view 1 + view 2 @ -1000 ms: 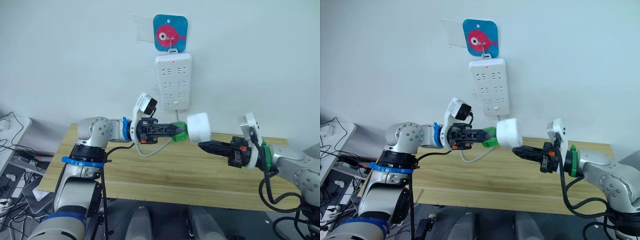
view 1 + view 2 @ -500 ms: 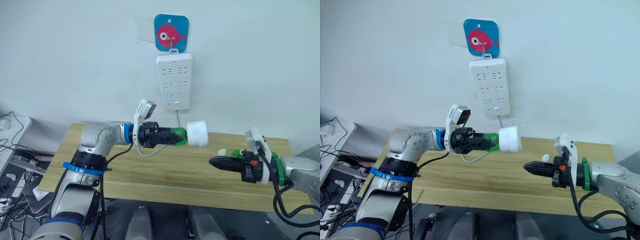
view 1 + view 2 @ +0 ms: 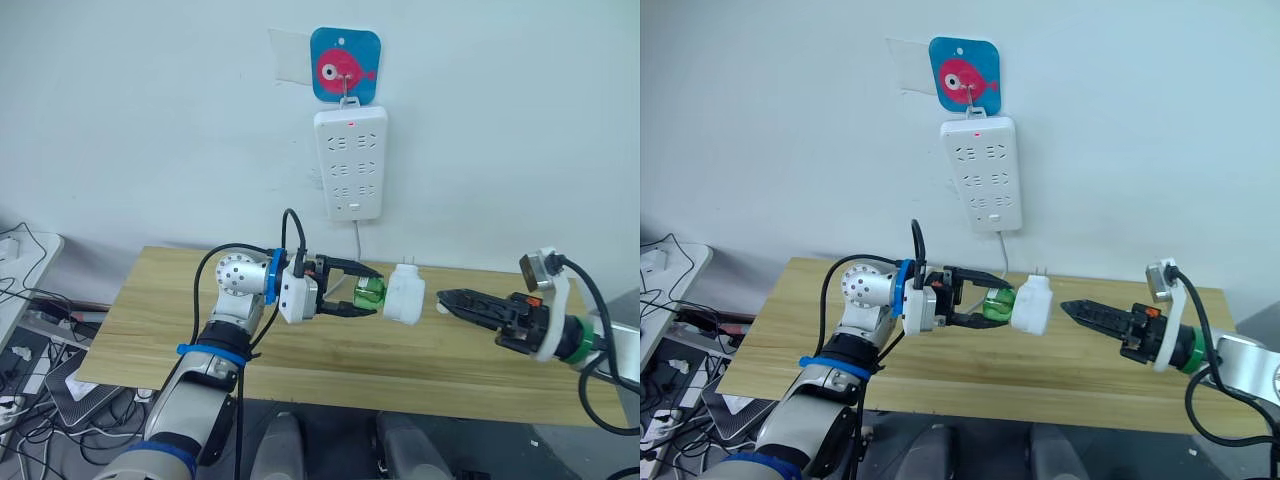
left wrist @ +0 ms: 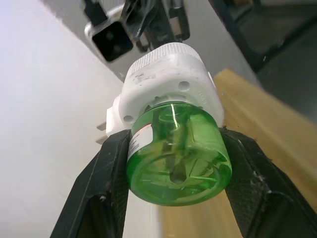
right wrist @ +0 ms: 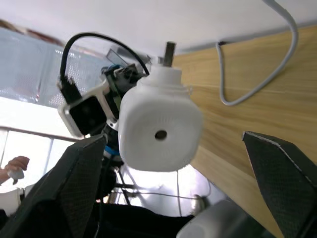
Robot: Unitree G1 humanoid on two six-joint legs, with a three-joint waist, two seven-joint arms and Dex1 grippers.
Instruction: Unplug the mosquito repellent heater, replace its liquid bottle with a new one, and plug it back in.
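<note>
Above the wooden table (image 3: 150, 300), my left claw (image 3: 362, 296) clamps the green bottle (image 3: 369, 294) screwed into the white heater (image 3: 405, 295); my right claw (image 3: 447, 298) waits spread just beside it. Light, smooth plastic: best gripped across the heater's flat sides.

The long white plastic power strip (image 3: 350, 163) hangs on the wall behind the light wooden table (image 3: 150, 320), below the square blue fish-print hook plate (image 3: 345, 65). Above the middle of the table, the left gripper (image 3: 352, 291) holds the green translucent liquid bottle (image 3: 369, 293) between its fingers; the small white rounded plastic mosquito repellent heater (image 3: 405, 294) sits on the bottle's right end. The right gripper (image 3: 455, 299) hovers just right of the heater, apart from it, fingers spread.
</note>
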